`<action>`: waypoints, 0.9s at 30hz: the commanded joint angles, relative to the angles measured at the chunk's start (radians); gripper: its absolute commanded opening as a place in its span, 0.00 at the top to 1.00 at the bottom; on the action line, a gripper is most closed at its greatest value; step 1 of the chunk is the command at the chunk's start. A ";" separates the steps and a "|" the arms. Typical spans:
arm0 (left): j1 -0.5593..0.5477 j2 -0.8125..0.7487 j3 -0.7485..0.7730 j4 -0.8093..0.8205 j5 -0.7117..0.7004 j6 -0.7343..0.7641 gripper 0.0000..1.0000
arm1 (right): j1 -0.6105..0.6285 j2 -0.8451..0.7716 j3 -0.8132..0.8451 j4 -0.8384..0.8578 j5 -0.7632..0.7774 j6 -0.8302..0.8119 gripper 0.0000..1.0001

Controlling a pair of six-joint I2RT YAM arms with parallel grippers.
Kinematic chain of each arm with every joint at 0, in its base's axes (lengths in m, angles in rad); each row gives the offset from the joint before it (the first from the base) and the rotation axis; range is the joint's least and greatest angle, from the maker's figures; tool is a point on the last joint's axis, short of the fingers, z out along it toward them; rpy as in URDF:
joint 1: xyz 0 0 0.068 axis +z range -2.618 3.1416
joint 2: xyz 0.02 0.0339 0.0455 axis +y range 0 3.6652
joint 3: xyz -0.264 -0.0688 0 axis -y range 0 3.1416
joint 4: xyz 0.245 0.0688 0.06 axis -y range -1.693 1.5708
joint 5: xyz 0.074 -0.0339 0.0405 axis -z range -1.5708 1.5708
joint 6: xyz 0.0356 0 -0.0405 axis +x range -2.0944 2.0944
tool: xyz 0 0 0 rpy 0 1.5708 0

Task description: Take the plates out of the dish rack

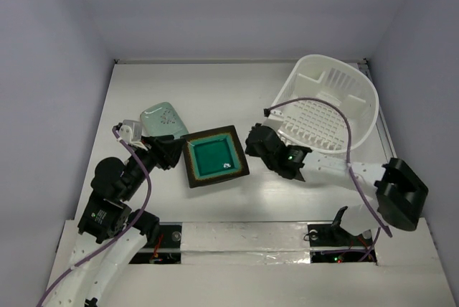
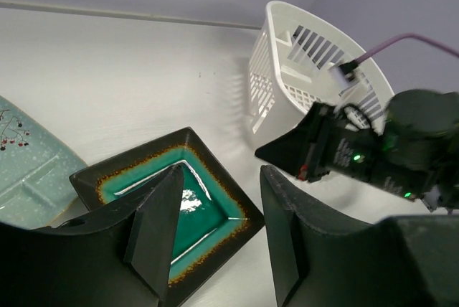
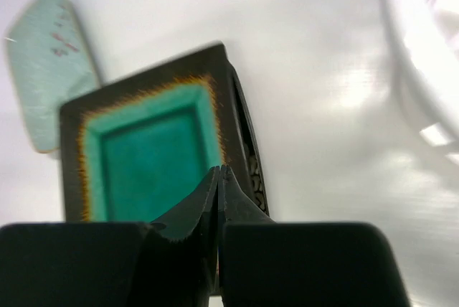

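The teal-centred plate (image 1: 214, 156) with a dark brown rim lies flat mid-table, on top of a dark patterned plate whose edge (image 3: 254, 171) shows under its right side. A pale mint plate (image 1: 163, 119) lies just behind and to the left. The white dish rack (image 1: 290, 81) stands at the back right. My left gripper (image 1: 174, 153) is open at the teal plate's left side; in the left wrist view one finger (image 2: 161, 221) hangs over the plate (image 2: 208, 214) and the other over bare table. My right gripper (image 3: 220, 172) is shut with nothing in it, its tips over the teal plate's right edge (image 3: 150, 156).
White walls close in the table at the back and on both sides. A purple cable (image 1: 337, 117) arcs from the right arm over the rack's front. The mint plate (image 2: 29, 163) lies just behind my left fingers.
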 commanded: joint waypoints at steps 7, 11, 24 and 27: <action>0.014 -0.017 0.010 0.046 0.012 0.007 0.45 | 0.016 -0.463 0.033 -0.003 0.077 -0.220 1.00; 0.014 -0.013 0.018 0.054 -0.003 0.014 0.40 | 0.016 -0.728 -0.014 0.022 0.081 -0.306 0.91; 0.014 0.037 0.176 0.150 -0.052 0.004 0.39 | 0.016 -1.088 -0.050 -0.090 0.249 -0.372 0.05; 0.014 0.032 0.153 0.196 -0.042 0.000 0.40 | 0.016 -1.102 -0.068 -0.076 0.272 -0.393 0.06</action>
